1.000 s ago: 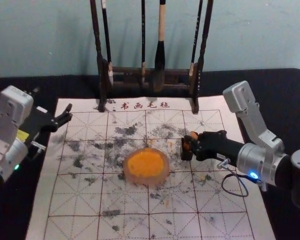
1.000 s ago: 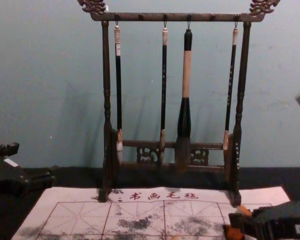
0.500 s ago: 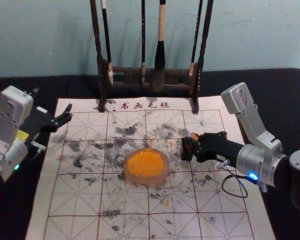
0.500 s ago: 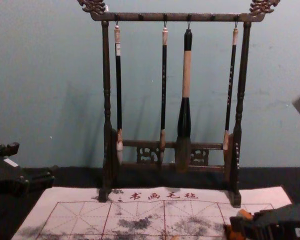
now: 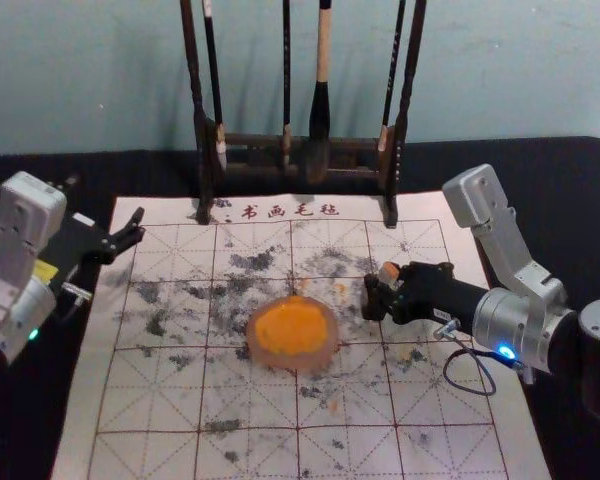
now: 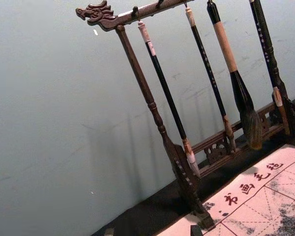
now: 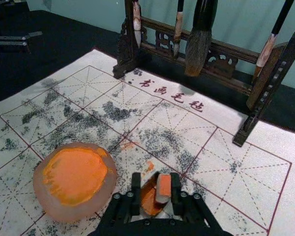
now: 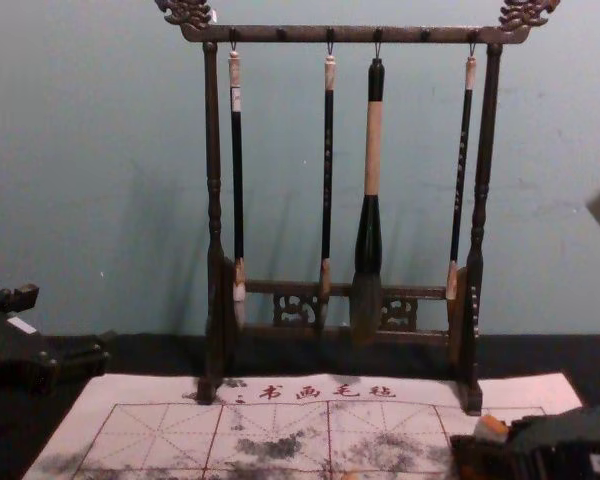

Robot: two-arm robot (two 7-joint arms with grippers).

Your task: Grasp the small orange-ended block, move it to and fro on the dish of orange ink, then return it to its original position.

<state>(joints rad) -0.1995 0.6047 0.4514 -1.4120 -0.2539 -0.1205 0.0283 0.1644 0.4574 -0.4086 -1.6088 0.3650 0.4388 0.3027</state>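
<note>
Orange-ended block (image 7: 163, 189) has been released by right hand (image 5: 380, 288); mat (image 5: 160, 410) reads 书画毛毡.

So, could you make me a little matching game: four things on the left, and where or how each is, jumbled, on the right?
1. Dish
2. Block
3. Brushes
4. Left claw

A. Hanging from the rack
B. Open, away from the dish
C. At the right claw
D. Flat on the gridded mat, orange ink inside

Pairs: 1-D, 2-C, 3-A, 4-B
</note>
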